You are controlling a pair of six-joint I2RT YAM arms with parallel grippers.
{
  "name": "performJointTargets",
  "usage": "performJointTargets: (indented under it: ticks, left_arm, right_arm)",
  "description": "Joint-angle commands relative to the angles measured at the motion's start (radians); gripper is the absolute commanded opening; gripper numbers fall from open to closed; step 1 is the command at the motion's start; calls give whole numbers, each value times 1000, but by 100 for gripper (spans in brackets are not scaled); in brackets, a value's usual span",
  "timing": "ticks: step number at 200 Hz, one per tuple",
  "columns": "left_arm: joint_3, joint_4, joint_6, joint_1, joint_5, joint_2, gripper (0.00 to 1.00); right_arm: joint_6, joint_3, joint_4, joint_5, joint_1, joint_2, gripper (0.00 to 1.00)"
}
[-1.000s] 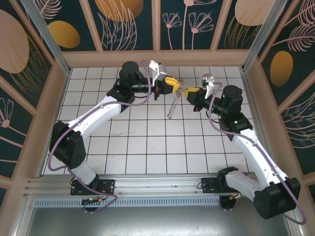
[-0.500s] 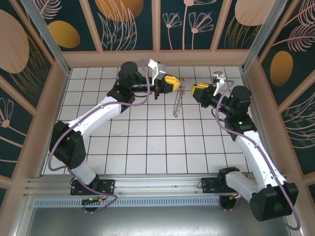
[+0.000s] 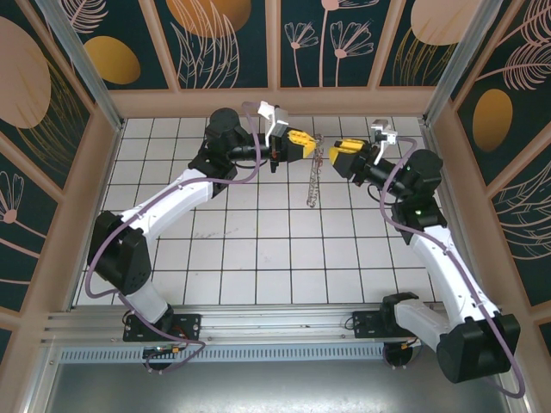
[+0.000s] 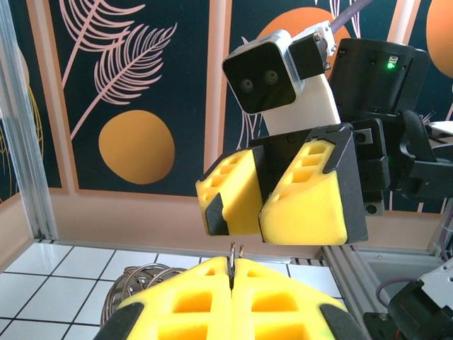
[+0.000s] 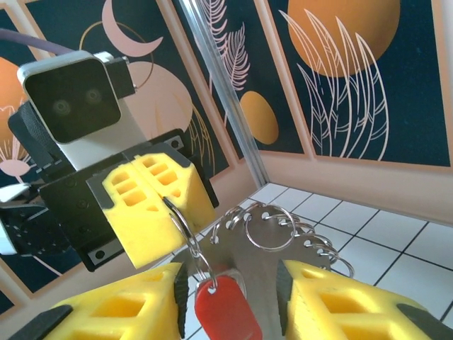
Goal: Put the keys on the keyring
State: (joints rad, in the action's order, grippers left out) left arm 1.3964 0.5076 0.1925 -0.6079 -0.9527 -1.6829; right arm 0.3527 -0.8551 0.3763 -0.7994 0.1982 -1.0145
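Pinching a thin wire loop between yellow pads pressed tight together, the left gripper is closed on the keyring, and only the top of that loop pokes up from the seam. In the top view the keyring hangs from those pads as a narrow strand of silvery loops, dangling above the white tiled floor in the gap between the two arms.

Facing it, tip to tip and just beside it, the right gripper has its two yellow fingers parted, with clear space on each side of what hangs between them. That is the key: its bright red head dangles from a small ring, which links up to the larger wire loop running out of the left gripper's pads. The blade is below the edge of the right wrist view and cannot be seen. Neither right finger appears to touch the red head.

Behind the key, the keyring's flat grey metal plate spreads out, fringed with overlapping metal loops. Both grippers are held high near the far painted wall.
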Motion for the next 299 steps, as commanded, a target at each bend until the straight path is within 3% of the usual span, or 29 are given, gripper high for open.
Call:
performJointTargets:
  ticks: [1,77,155,187,212,249,276,299]
  left_arm:
    - [4,109,77,3,-34,-21,0]
    - [8,224,192,3,-37,-62,0]
    - [6,297,260,3,-49,-82,0]
    - [6,307,268,3,-45,-85,0]
    - [12,314,272,4,-41,-92,0]
    - [25,316,280,4,-35,-110,0]
    - [32,329,298,4,-35,-119,0]
    - [35,347,322,4,-38,-127,0]
  right_arm:
    - [38,4,111,-46,-16,-18,42]
    - [117,54,228,-112,-32,-62,40]
    - [204,85,350,-139,-19,-123,22]
    - [195,89,329,-151,-3,-133,11]
    - [164,82,274,-183,10,-127,10]
    - [67,88,117,-130,-6,-33,19]
    - [97,91,152,-109,-51,10,41]
    - [123,54,211,-115,-62,-20,46]
